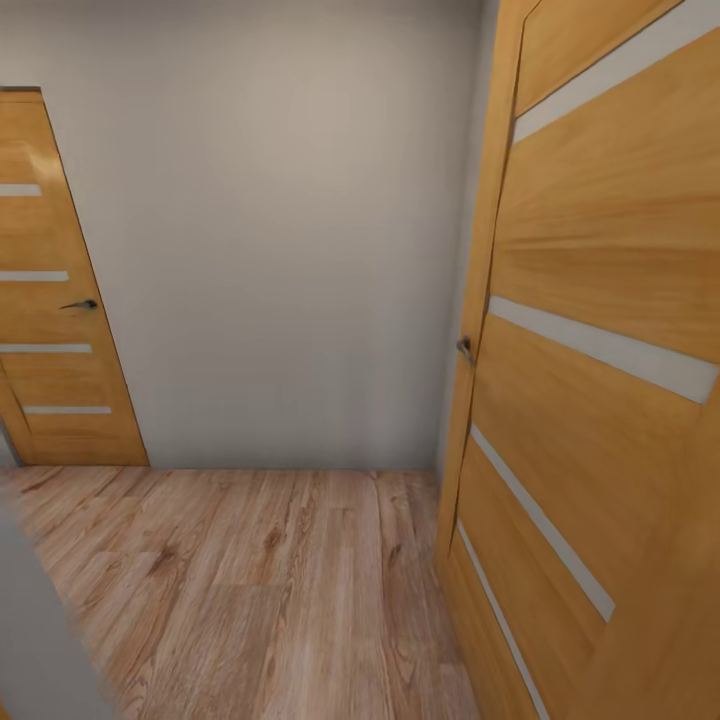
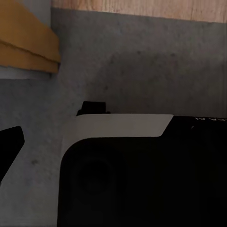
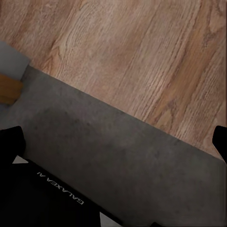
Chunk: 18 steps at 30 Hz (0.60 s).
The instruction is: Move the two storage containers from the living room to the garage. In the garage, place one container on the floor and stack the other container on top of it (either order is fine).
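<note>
Straight ahead of the robot's head camera stood a plain grey-white wall (image 1: 290, 250), and everything else can be placed against it. A light wood plank floor (image 1: 250, 580) ran up to the foot of that wall. To the wall's left stood a closed wooden door (image 1: 55, 300) with pale horizontal strips and a dark lever handle (image 1: 82, 304). To the wall's right a second wooden door (image 1: 600, 380) of the same make stood close to the camera and angled toward it, with a metal handle (image 1: 466, 348) at its far edge.

Neither storage container appeared in any of the pictures, so where they lay could not be told.

The left wrist camera looked down on dark grey speckled concrete floor (image 2: 142, 71), with a band of light wood planks (image 2: 142, 7) along its far edge and a piece of orange-brown door frame (image 2: 26, 42) beside it. The robot's black-and-white base (image 2: 142, 165) covered much of that picture. One dark fingertip (image 2: 9, 146) of the left gripper showed at the edge; whether the fingers were spread or closed could not be told.

The right wrist camera showed the same concrete (image 3: 109, 142) meeting wood planks (image 3: 132, 52) along a slanting line, with the black base lettered GALAXEA (image 3: 59, 188) below. The right gripper (image 3: 116, 144) had its two dark fingertips (image 3: 10, 142) far apart at opposite edges, released and holding nothing.
</note>
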### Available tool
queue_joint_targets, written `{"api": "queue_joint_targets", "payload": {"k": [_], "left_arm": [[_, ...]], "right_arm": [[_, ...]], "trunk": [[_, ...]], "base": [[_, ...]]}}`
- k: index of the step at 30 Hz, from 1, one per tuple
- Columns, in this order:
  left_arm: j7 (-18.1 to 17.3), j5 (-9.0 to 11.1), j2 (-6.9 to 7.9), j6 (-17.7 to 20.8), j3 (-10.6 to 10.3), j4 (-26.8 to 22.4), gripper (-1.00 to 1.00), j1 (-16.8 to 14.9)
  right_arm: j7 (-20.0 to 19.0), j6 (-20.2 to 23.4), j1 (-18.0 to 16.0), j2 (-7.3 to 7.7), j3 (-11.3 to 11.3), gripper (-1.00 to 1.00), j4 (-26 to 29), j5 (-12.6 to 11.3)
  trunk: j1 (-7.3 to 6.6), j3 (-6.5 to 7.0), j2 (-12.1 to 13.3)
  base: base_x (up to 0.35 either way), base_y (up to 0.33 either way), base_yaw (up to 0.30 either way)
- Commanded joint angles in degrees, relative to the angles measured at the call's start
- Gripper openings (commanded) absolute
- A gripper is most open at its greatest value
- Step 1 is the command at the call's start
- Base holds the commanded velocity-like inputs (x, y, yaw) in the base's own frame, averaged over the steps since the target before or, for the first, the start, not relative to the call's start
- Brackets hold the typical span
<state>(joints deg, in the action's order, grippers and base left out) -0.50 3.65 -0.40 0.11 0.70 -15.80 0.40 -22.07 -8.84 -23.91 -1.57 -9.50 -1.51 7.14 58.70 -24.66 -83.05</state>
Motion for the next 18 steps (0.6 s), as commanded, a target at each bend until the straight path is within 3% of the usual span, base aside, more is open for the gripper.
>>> {"api": "queue_joint_targets", "payload": {"k": [1,6,18], "left_arm": [[-0.1,0.4,0.0,0.0,0.1,-0.1,1.0,0.0],[0.0,0.4,0.01,-0.1,0.1,-0.1,1.0,0.0],[0.1,0.4,0.02,0.1,0.0,-0.1,1.0,0.1]], "right_arm": [[0.1,-0.5,-0.1,-0.01,-0.1,1.0,-0.2,0.6],[0.1,-0.5,-0.1,0.05,-0.1,1.0,-0.2,0.5],[0.1,-0.5,-0.1,0.09,-0.1,1.0,-0.2,0.5]], "trunk": [[0.03,-0.05,0.0],[0.03,-0.05,0.0],[0.03,-0.05,0.0]], "base": [[0.281,-0.001,0.0],[0.229,0.0,0.0],[0.046,0.001,0.0]]}}
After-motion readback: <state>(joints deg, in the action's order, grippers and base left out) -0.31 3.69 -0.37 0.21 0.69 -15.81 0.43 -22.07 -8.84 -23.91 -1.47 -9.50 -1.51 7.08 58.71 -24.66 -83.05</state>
